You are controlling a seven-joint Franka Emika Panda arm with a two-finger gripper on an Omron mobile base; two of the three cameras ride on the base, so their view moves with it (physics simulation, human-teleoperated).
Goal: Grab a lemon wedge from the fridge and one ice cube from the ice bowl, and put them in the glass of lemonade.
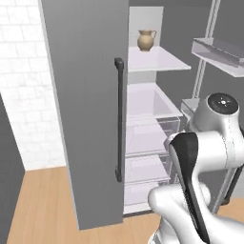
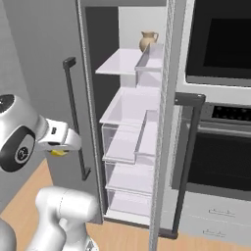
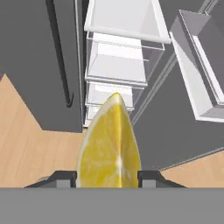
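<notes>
**Between the finger tips: a lemon wedge, in front of the open fridge**

Between the two dark finger tips of the gripper sits the lemon wedge, its cut yellow face toward the hand camera and its point away from the hand. The jaws are closed partway onto it, one tip against each side. From the right base camera a sliver of the same yellow shows under the white hand, in front of the closed left door.

Below the hand lies light wood flooring. Just beyond stands the fridge, tall and matte grey. Its left door is shut, with a long dark bar handle down its edge; its right door is swung open, white bins on its inner side. Inside are white shelves and clear drawers stacked one above another.

On the top shelf, farthest back, a small tan jug stands upright. Right of the fridge is a black wall oven.
</notes>
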